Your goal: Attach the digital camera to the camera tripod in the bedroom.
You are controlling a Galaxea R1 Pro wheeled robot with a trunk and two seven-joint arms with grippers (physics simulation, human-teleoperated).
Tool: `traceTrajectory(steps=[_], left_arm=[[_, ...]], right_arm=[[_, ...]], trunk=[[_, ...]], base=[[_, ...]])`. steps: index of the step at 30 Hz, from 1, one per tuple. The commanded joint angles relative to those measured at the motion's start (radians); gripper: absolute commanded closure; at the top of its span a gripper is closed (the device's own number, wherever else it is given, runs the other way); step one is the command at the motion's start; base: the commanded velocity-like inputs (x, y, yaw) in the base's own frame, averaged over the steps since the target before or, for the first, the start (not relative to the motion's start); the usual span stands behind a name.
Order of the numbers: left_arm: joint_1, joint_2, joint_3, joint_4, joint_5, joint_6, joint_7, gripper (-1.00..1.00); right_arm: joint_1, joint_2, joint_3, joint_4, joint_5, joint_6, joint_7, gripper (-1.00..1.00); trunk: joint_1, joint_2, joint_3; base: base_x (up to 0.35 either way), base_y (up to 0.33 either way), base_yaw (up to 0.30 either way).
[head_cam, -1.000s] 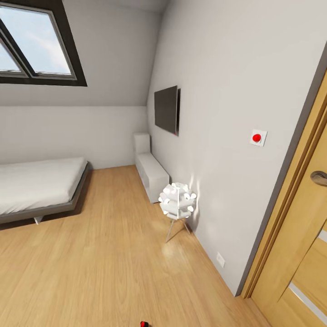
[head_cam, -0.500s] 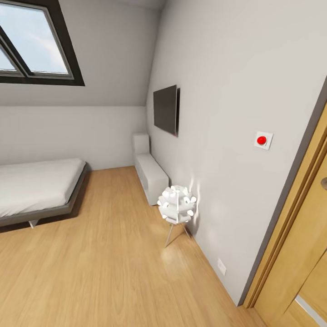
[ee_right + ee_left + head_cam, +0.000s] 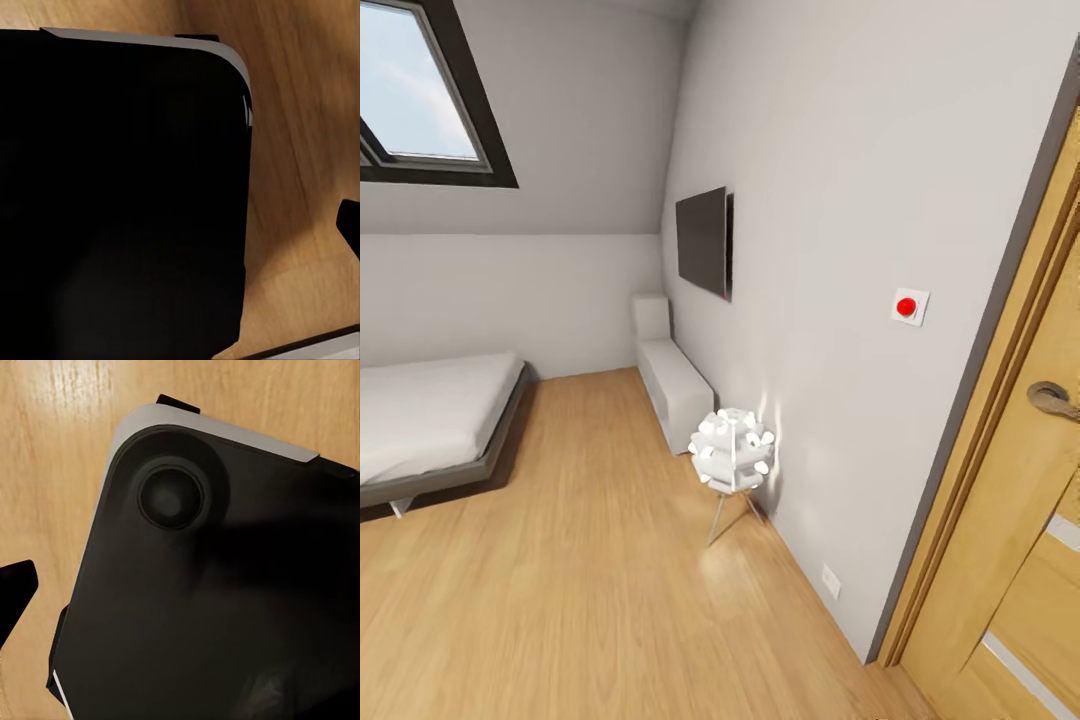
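We are in the bedroom, in transit. The head view looks along a grey wall (image 3: 830,200) over light wood floor (image 3: 560,580). A low bed (image 3: 430,425) lies at the left under a skylight (image 3: 420,90) in the sloped ceiling. On the wall hangs a dark TV (image 3: 702,242); below and beyond it stands a white cabinet (image 3: 672,385). Nearer us, just beside the wall, a small white lamp (image 3: 731,451) stands on thin metal legs; we do not take it for the tripod. A red wall button (image 3: 906,307) sits between lamp and wooden door (image 3: 1030,500), whose handle (image 3: 1055,398) shows at the right edge.

Neither the tripod nor the camera can be made out from here, so we cannot place them.

Both wrist views look down on the floor, with a large dark rounded body, most likely the robot's base (image 3: 225,585), under each arm; the left view shows a round boss on it, the right view a plain dark slab (image 3: 120,195). Dark slivers at the frame edges may be fingertips, too little to judge: for both grippers we cannot tell whether they are released, clenched or grasping anything.

Step in hand, as we judge: searching the room for the tripod. Next move calls for turning the base or head toward the unseen part of the room, left of the bed side, until the silver-legged stand comes into view, then approaching it
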Motion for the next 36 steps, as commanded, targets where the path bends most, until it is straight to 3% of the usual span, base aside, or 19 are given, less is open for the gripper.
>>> traceTrajectory(steps=[1, 20, 36], left_arm=[[0.000, 0.000, 0.006, 0.000, 0.001, -0.002, 0.000, -1.00], [0.000, 0.000, 0.007, 0.000, 0.001, -0.002, 0.000, -1.00], [0.000, 0.000, 0.008, 0.001, 0.005, -0.002, 0.000, -1.00]], right_arm=[[0.000, -0.001, 0.001, 0.000, 0.000, -0.003, -0.001, -1.00], [0.000, -0.007, 0.004, 0.000, 0.003, -0.001, 0.000, -1.00], [0.000, -0.007, 0.005, 0.000, 0.003, -0.002, 0.000, -1.00]], trunk=[[0.000, 0.000, -0.001], [0.000, 0.000, -0.001], [0.000, 0.000, -0.001]], base=[[0.000, 0.000, -0.062], [0.000, -0.002, -0.010], [0.000, -0.121, 0.000]])
